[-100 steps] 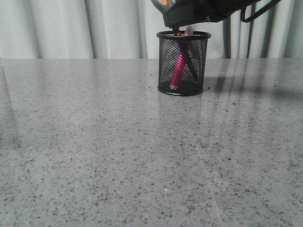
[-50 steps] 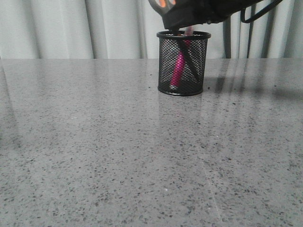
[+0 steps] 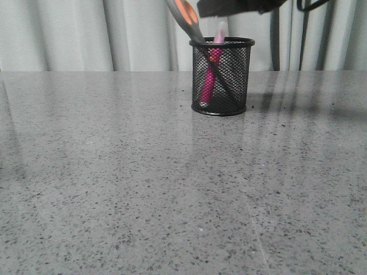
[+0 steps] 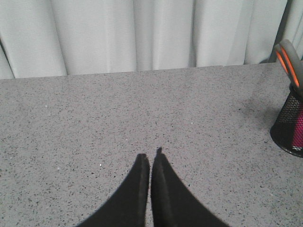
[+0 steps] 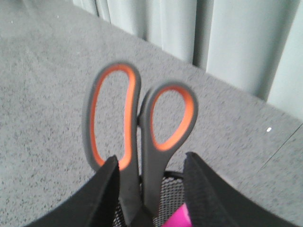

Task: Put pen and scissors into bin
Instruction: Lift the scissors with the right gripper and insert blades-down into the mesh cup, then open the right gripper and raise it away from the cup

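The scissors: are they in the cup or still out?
In. The scissors stand blades-down inside the bin, leaning on its rim, handles sticking out, beside the pen.

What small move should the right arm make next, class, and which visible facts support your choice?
Probably lift the right gripper straight up and away. Its fingers are spread either side of the scissors without clamping them. In the front view the scissors lean on the rim of the bin with blades inside, beside the pen, so both items look delivered. The left gripper is shut, off to the side.
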`<action>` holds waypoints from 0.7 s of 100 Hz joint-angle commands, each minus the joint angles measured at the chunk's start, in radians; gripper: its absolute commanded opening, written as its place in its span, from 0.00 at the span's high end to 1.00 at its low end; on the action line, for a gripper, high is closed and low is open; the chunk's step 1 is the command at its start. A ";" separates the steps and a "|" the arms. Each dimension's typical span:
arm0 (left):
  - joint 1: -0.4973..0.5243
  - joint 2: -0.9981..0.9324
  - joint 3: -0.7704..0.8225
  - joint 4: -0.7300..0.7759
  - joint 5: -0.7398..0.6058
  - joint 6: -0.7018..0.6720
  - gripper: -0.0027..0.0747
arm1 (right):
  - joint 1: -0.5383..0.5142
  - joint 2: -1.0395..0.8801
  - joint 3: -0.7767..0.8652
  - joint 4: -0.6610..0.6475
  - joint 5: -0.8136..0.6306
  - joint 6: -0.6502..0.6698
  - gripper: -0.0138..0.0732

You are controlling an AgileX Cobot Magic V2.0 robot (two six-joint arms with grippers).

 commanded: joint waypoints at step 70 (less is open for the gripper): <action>0.003 -0.016 -0.017 -0.001 -0.085 -0.008 0.99 | -0.200 -0.644 0.265 0.025 -0.424 0.097 0.93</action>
